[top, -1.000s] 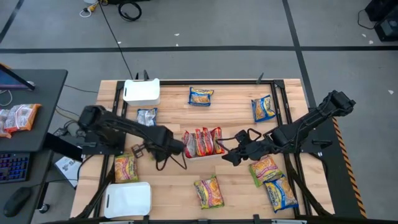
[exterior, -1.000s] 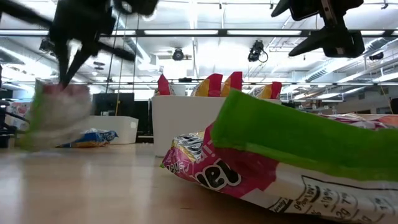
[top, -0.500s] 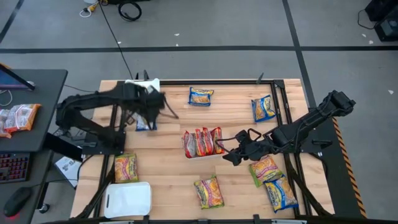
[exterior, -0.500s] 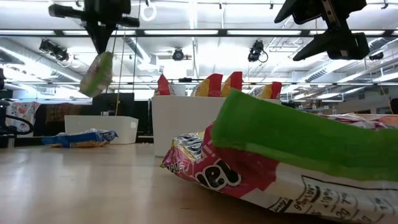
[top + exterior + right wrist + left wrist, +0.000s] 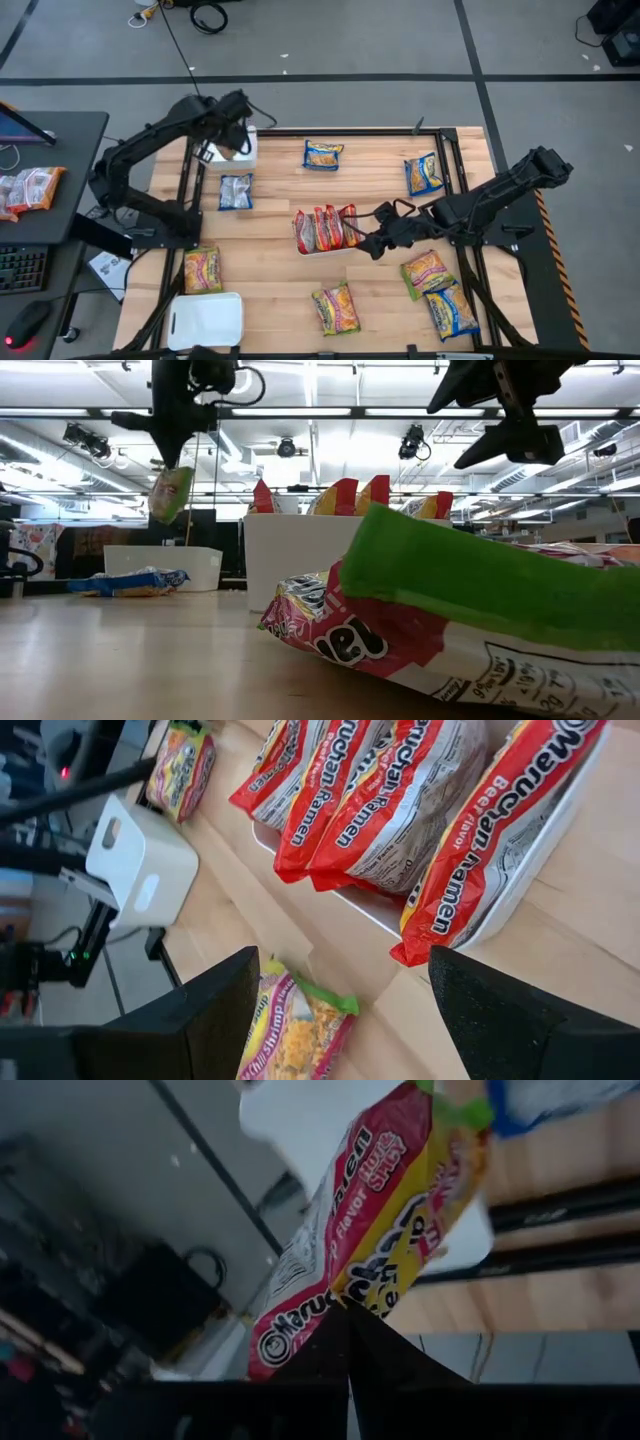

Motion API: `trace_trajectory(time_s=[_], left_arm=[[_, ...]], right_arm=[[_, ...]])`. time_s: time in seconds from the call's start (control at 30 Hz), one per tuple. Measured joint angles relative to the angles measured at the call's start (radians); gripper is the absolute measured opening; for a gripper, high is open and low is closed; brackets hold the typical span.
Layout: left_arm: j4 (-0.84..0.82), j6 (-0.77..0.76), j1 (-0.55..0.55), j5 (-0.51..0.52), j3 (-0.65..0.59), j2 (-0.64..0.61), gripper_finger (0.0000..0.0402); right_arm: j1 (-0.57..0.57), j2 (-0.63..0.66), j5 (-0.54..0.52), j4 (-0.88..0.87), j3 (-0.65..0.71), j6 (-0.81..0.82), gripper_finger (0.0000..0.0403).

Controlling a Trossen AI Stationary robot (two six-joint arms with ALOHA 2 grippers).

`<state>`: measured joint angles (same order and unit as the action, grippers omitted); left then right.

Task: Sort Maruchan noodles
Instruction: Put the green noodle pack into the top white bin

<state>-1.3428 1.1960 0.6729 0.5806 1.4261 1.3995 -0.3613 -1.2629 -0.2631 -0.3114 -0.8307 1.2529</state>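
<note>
My left gripper (image 5: 236,148) is raised over the far-left white tray (image 5: 222,158) and is shut on a red, yellow and green Maruchan packet (image 5: 380,1220), which dangles under it in the low view (image 5: 170,495). My right gripper (image 5: 377,243) hovers open and empty just right of the middle white tray (image 5: 322,249), where several red packets (image 5: 400,810) stand on edge. Other packets lie flat on the wood: blue (image 5: 236,190), yellow-orange (image 5: 323,154), blue-and-yellow (image 5: 423,174). My left gripper pinches the packet between its two fingers at one long side. The fingers come from above, pointing down. The packet hangs below them (image 5: 168,500), slightly tilted, lifted clear of the table and over the far-left tray.
More packets lie at the near left (image 5: 203,269), near middle (image 5: 335,308) and near right (image 5: 428,271) (image 5: 453,308). A second white tray (image 5: 207,320) sits at the near-left corner. A dark frame (image 5: 450,140) edges the table. Bare wood lies between the trays.
My left gripper has risen from the table beside the middle tray and swung toward the far-left corner, carrying the packet with it. The packet has gone from low near the wood to hanging clear over the far-left tray.
</note>
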Motion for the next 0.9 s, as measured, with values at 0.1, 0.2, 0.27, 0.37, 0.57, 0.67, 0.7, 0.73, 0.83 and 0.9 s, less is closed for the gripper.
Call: trace_trajectory(time_s=[0.1,0.2,0.27,0.37,0.57,0.67,0.7,0.73,0.83,0.9], left_arm=[[0.027,0.002,0.039,0.012,0.000,0.022,0.0000],[0.043,0.025,0.067,0.010,0.000,0.042,0.0000],[0.077,0.060,0.090,-0.003,0.000,0.067,0.0001],[0.149,0.092,0.130,-0.020,0.000,0.109,0.0001],[0.179,0.114,0.147,-0.079,0.000,0.217,0.0002],[0.186,0.157,0.136,-0.145,-0.001,0.251,0.0002],[0.196,0.157,0.132,-0.165,-0.001,0.257,0.0002],[0.206,0.153,0.128,-0.184,-0.001,0.263,0.0003],[0.217,0.117,0.112,-0.256,-0.001,0.272,0.0003],[0.226,0.086,0.096,-0.319,-0.006,0.272,0.0003]], right_arm=[[0.015,0.000,0.029,0.002,0.000,-0.028,0.0295],[0.036,0.000,0.059,0.004,0.000,-0.046,0.0295],[0.052,0.000,0.076,0.004,0.000,-0.057,0.0295],[0.079,0.000,0.089,0.004,0.000,-0.060,0.0295],[0.136,0.000,0.156,0.020,0.000,-0.073,0.0295],[0.161,0.000,0.175,0.032,0.000,-0.089,0.0295],[0.171,0.000,0.182,0.034,0.000,-0.097,0.0295],[0.180,0.000,0.186,0.033,0.000,-0.106,0.0295],[0.204,0.005,0.186,0.033,0.000,-0.144,0.0295],[0.218,0.011,0.186,0.041,0.000,-0.174,0.0295]])
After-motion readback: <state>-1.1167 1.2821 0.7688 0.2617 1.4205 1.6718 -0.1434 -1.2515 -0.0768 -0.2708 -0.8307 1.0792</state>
